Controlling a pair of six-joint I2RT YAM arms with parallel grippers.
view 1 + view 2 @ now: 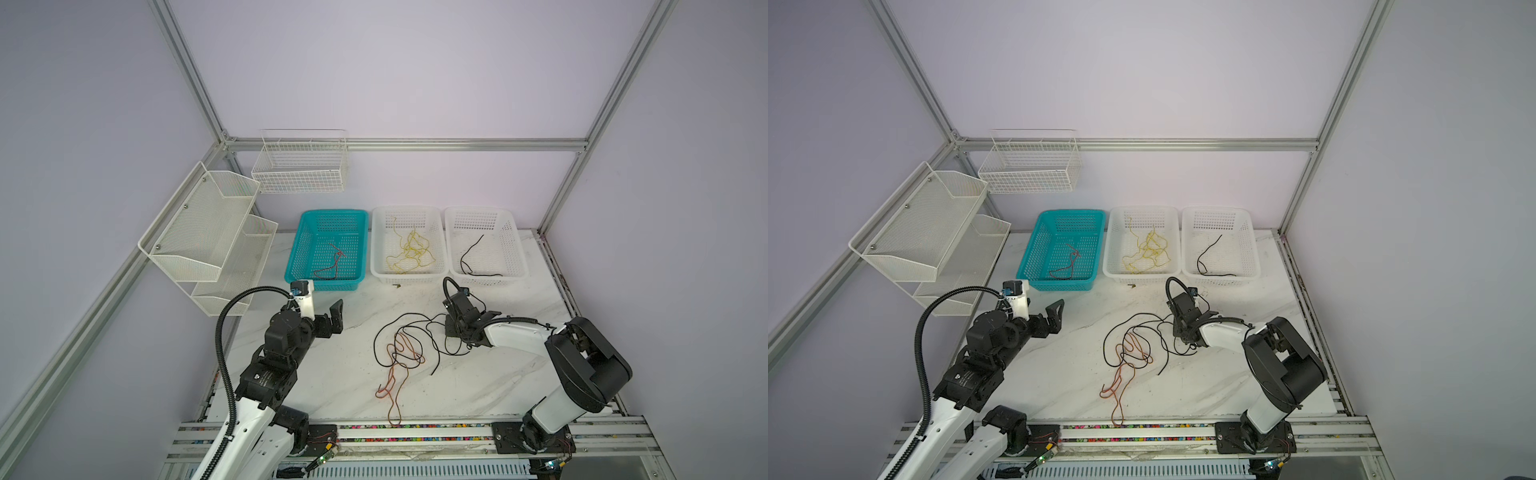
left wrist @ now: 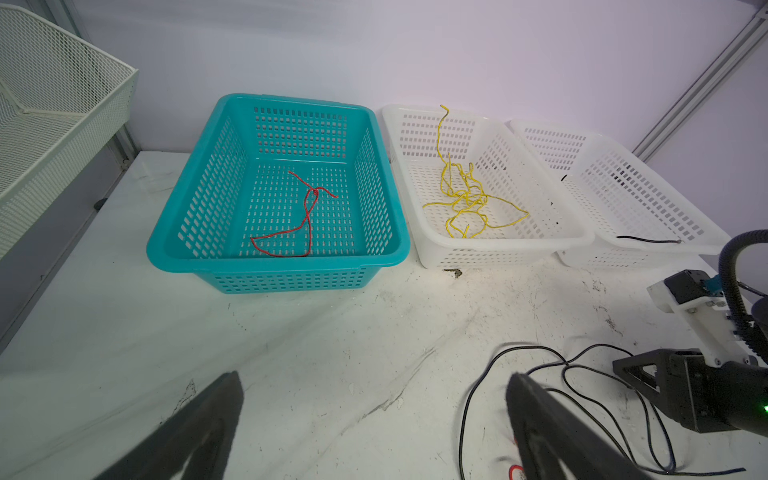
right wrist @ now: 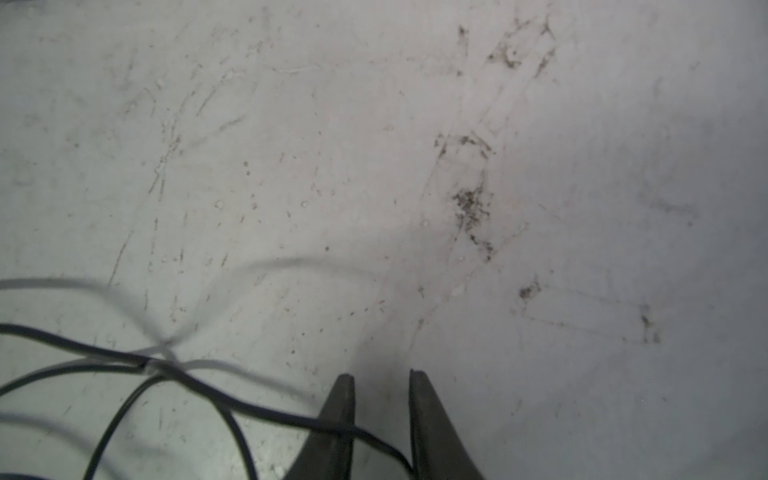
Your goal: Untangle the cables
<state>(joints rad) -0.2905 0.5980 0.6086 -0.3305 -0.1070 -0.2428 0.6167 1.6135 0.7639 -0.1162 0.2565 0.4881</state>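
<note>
A tangle of cables lies mid-table: a long black cable (image 1: 375, 345) (image 1: 1104, 345) looped over an orange cable (image 1: 390, 376) (image 1: 1119, 374). My right gripper (image 1: 451, 332) (image 3: 381, 374) points down at the tangle's right side. Its jaws stand a narrow gap apart, and the black cable (image 3: 249, 405) crosses over one finger and into that gap. My left gripper (image 1: 334, 318) (image 2: 376, 376) hovers wide open left of the tangle with nothing between its fingers; the black cable (image 2: 465, 407) lies well below it, off to its right.
Three baskets stand along the back: a teal basket (image 1: 328, 214) holding a red cable (image 1: 332, 266), a white basket (image 1: 405, 210) with yellow cables (image 1: 409, 251), and a second white basket (image 1: 478, 210) with a black cable (image 1: 469, 253). Wire racks (image 1: 208, 232) hang at left.
</note>
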